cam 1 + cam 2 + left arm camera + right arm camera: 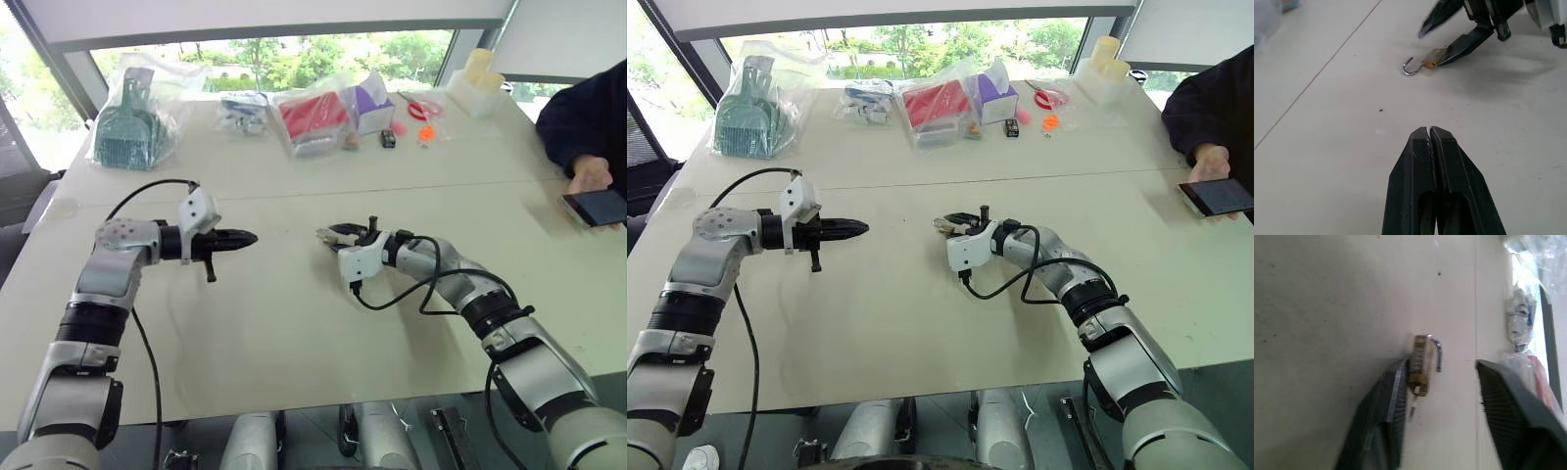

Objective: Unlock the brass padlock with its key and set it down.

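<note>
The brass padlock [1431, 58] lies on the pale table with its silver shackle [1409, 68] swung open like a hook. In the right wrist view the brass padlock [1420, 363] rests against one fingertip [1399, 374], and a thin silvery piece [1413, 407], apparently the key, pokes from its end. My right gripper [329, 235] is low over the table, open, its jaws a little apart beside the lock. My left gripper [243, 238] hovers a short way to the left, pointing at the lock. Its fingers [1429, 142] are shut with nothing visible between them.
Bagged goods line the table's far edge: a green plastic item [127, 127], a red pack [313, 116], a purple box [372, 103], red-handled scissors [421, 106]. A person's hand [588, 174] holds a phone [596, 207] at the right edge.
</note>
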`<state>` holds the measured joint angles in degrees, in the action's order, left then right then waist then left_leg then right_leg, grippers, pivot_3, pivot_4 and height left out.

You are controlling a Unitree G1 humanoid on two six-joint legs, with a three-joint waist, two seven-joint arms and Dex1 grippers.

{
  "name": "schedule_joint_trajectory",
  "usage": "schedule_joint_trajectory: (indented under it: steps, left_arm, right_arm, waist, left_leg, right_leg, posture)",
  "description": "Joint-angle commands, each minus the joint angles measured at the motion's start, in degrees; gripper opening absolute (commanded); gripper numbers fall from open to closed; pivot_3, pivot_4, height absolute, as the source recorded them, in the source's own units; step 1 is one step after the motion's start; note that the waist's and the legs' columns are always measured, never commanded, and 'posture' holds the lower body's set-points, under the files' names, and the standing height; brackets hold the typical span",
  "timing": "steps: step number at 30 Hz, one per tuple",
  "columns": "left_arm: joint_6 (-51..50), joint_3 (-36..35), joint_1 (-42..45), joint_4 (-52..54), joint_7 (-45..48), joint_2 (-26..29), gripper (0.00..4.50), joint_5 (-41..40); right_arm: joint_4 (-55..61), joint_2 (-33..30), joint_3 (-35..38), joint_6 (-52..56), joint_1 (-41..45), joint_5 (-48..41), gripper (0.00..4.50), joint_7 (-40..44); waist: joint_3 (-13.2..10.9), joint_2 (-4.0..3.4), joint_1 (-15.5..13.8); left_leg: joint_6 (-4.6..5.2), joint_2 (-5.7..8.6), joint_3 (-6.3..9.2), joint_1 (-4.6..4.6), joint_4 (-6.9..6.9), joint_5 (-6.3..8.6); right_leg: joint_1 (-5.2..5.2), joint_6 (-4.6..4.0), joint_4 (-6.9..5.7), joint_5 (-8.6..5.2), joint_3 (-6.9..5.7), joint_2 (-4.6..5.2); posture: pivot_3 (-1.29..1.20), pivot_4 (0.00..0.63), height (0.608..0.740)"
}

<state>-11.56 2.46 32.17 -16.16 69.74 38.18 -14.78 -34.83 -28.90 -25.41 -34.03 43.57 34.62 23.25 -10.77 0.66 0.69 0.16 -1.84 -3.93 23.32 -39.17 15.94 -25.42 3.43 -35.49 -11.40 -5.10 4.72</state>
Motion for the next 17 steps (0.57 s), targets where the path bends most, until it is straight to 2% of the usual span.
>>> schedule_joint_trajectory:
  steps: [1, 2, 6, 11, 14, 17]
  left_arm:
    - [-1.69, -2.23, -1.96, 5.39, -0.92, 1.18, 0.00, -1.96]
    - [-2.07, -2.27, -2.50, 6.39, -1.19, 1.29, 0.00, -2.10]
    - [-3.59, -2.50, -3.69, 9.60, -1.96, 1.54, 0.00, -2.71]
    - [-5.79, -3.25, -4.60, 12.80, -3.52, 1.67, 0.00, -3.54]
    - [-6.94, -3.84, -5.58, 14.70, -4.29, 1.93, 0.00, -4.14]
    - [-8.48, -4.76, -6.86, 16.49, -5.34, 2.09, 0.00, -5.23]
  right_arm:
    - [4.20, -1.40, 0.66, -0.67, -0.79, -2.57, 3.89, 3.38]
    - [5.80, -2.10, 0.86, -0.24, -1.49, -3.53, 4.38, 5.03]
    - [15.38, -4.77, 3.22, 5.23, -5.13, -10.09, 4.45, 13.50]
    - [34.97, -6.73, 12.56, 36.33, -12.64, -31.24, 4.45, 28.66]
    - [42.89, -7.52, 17.01, 54.04, -15.32, -40.32, 4.45, 31.68]
    - [48.29, -8.20, 20.99, 67.42, -16.91, -46.77, 4.45, 31.65]
  waist:
    - [0.00, 0.00, 0.08]
    - [0.00, 0.00, 0.03]
    - [0.00, 0.00, -0.24]
    - [0.00, 0.00, -0.33]
    - [0.00, 0.00, -0.34]
    - [0.00, 0.00, -0.35]
  left_leg:
    - [0.00, -0.01, 0.00, -0.01, 0.00, 0.00]
    - [0.00, -0.01, 0.01, -0.01, 0.00, 0.00]
    - [0.00, -0.02, 0.03, 0.00, 0.00, 0.00]
    - [0.00, -0.03, 0.04, -0.01, -0.01, 0.00]
    - [0.01, -0.04, 0.03, -0.03, -0.02, 0.01]
    - [0.01, -0.05, 0.04, -0.05, -0.01, 0.01]
  right_leg:
    - [0.00, 0.00, -0.02, 0.00, 0.01, 0.00]
    - [0.00, 0.00, -0.02, 0.00, 0.01, 0.00]
    - [0.02, 0.00, -0.01, 0.00, 0.01, 0.02]
    - [0.02, 0.00, -0.04, 0.00, 0.02, 0.04]
    - [0.03, 0.00, -0.05, 0.01, 0.01, 0.04]
    - [0.03, -0.01, -0.07, 0.00, 0.01, 0.03]
  posture:
    - [0.00, 0.150, 0.740]
    - [0.00, 0.150, 0.740]
    - [0.00, 0.150, 0.740]
    - [0.00, 0.150, 0.740]
    - [0.00, 0.150, 0.740]
    - [0.00, 0.150, 0.740]
